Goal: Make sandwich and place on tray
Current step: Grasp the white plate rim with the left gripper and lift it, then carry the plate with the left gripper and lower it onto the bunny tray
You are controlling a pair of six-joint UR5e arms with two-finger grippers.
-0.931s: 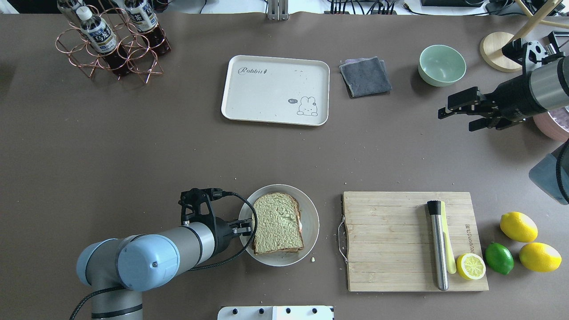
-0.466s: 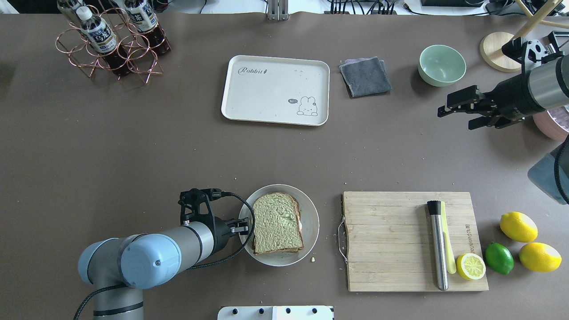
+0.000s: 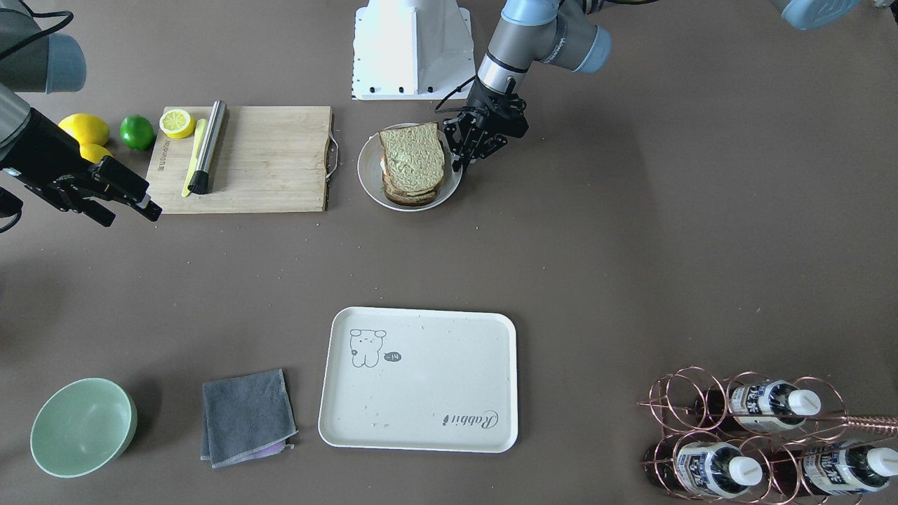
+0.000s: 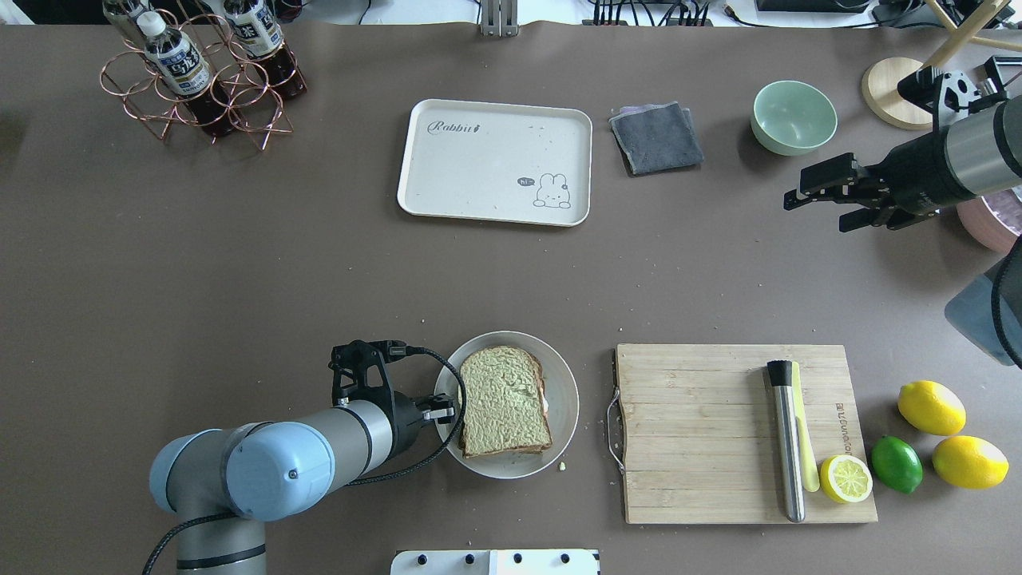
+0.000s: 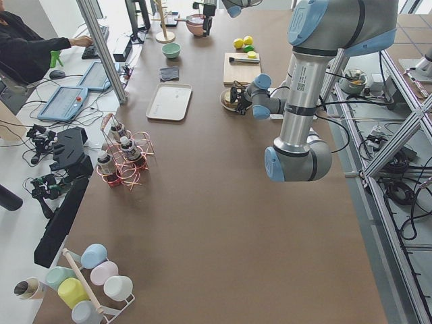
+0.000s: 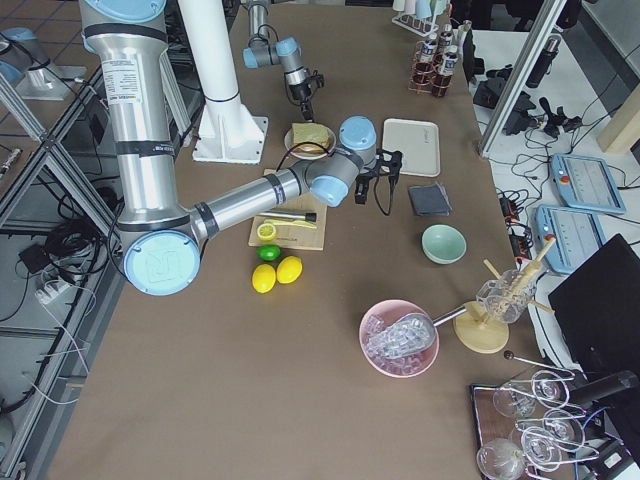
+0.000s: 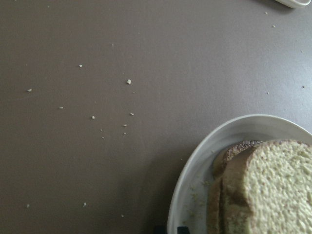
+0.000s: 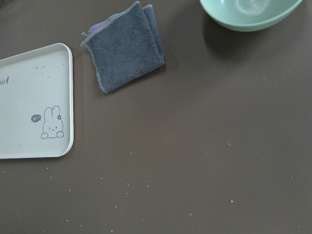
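Clock directions are read from the overhead view, with 12 pointing away from the robot. The sandwich [image 4: 505, 399] looks assembled. It is a stack of slices, greenish face up, lying on the round plate [image 4: 561, 375] at the table's 6 o'clock edge. The tray [image 4: 479, 168] is bare and sits well apart at the plate's 12 o'clock. Judgement: building is done, and the step in hand is the transfer to the tray, not yet carried out. The left gripper [image 4: 444, 414] is low at the plate's 9 o'clock rim. In the left wrist view two dark fingertips [image 7: 159, 228] show close together at the bottom edge with the rim running between them, so the jaws look to be still closing around the plate's rim rather than the bread. How firm the hold will be cannot be read. The right gripper [image 4: 814, 214] hangs at about 2 o'clock, far from the plate, with jaws spread and nothing in them. The cutting board [image 4: 695, 431] lies at the plate's 3 o'clock, outside the direct line to the tray. The next move probably calls for carrying or sliding the plate toward 12 o'clock while keeping it level. A one-sided rim hold may let the far edge sag and the stack slide.
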